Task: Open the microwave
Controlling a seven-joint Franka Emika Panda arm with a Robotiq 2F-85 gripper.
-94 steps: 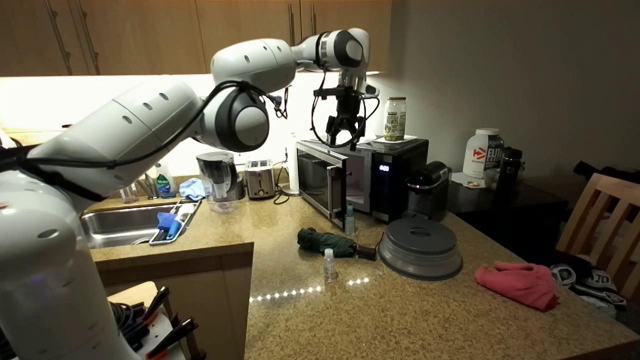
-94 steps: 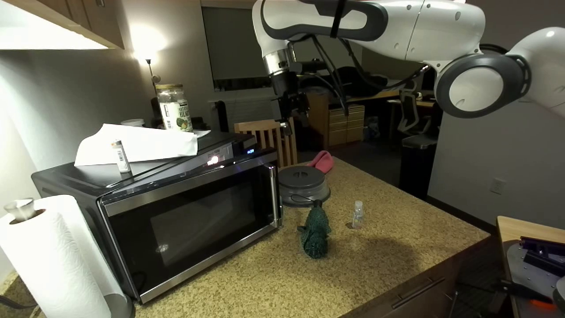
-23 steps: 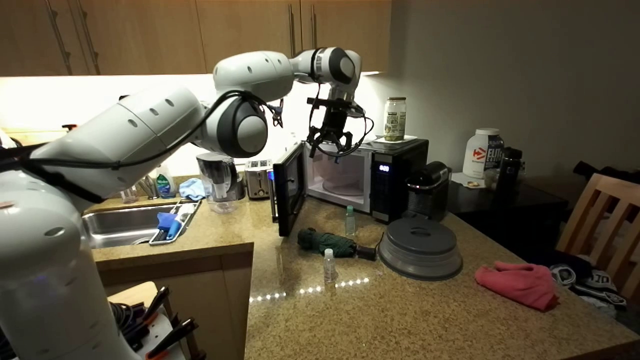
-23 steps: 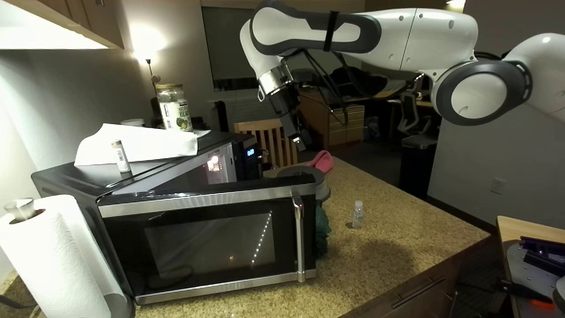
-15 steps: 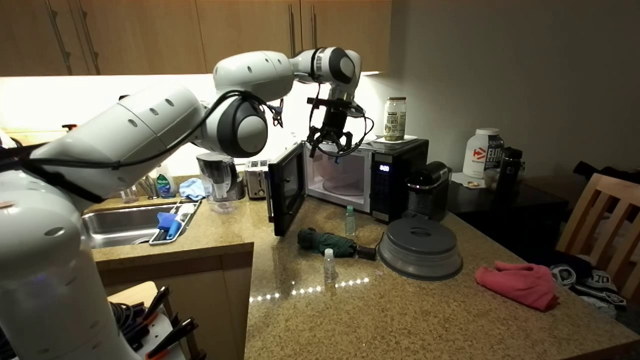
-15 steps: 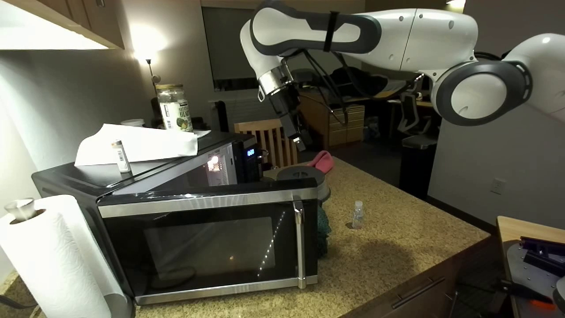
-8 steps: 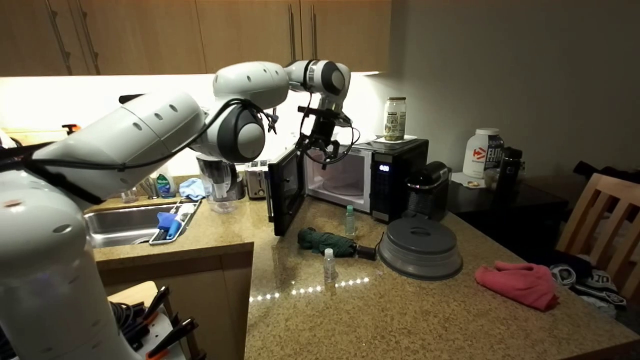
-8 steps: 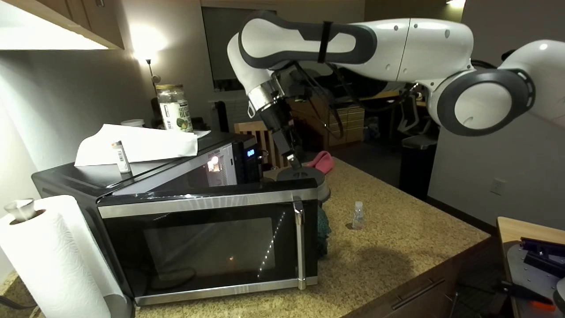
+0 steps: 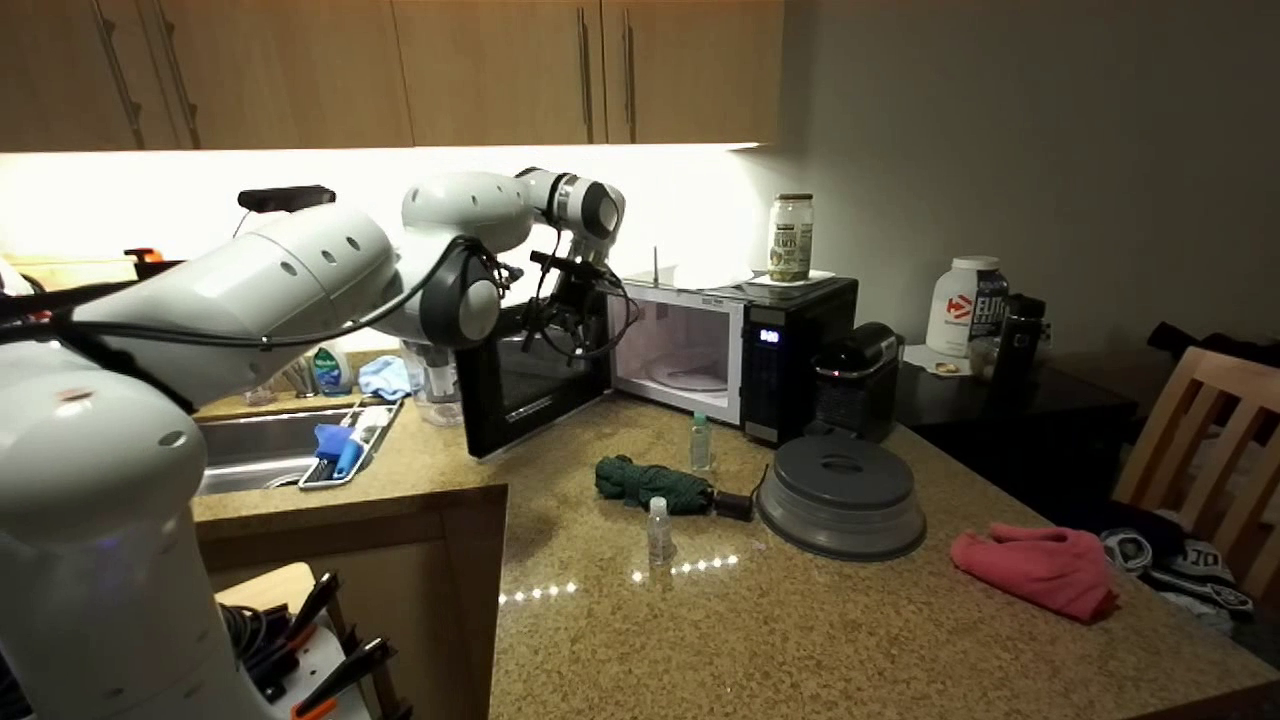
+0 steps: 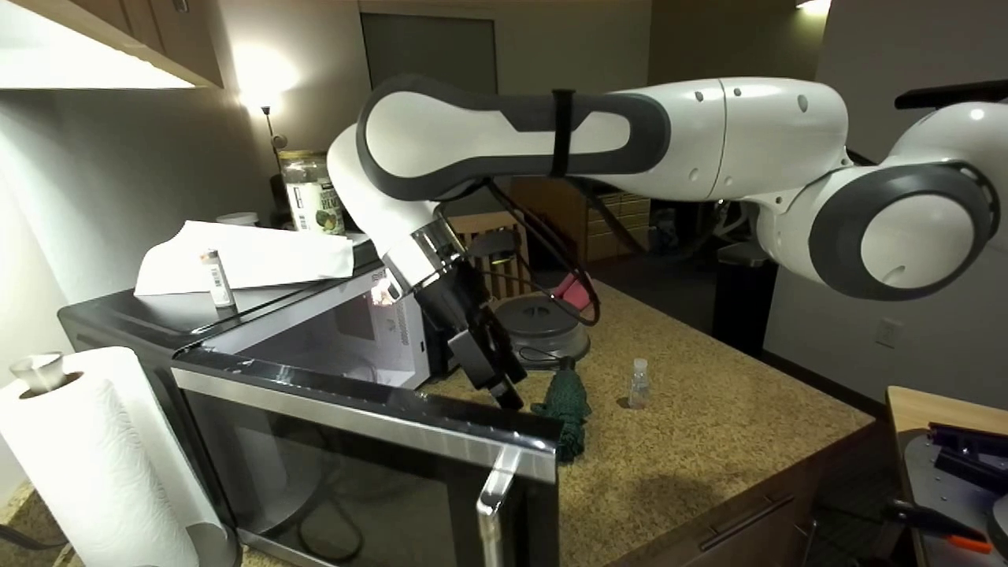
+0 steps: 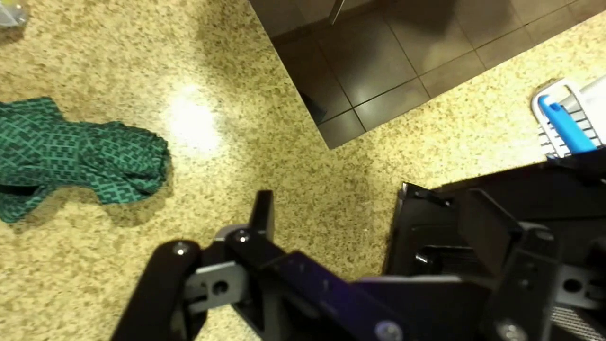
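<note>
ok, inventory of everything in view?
counter: 1, speckled tan, centre
microwave: 1, black, on counter, door open
jar: 1, clear, atop microwave
paper roll: 1, white, beside microwave
umbrella: 1, green, on counter
small bottles: 2, clear, near umbrella
domed cover: 1, grey, on counter
coffee maker: 1, black, beside microwave
cloth: 1, pink, on counter
sink: 1, silver, in counter
tub: 1, white, beyond counter
cabinets: several, tan, on wall
Remaining background left out.
arm: 1, white, over counter
gripper: 1, black, open, near door
</note>
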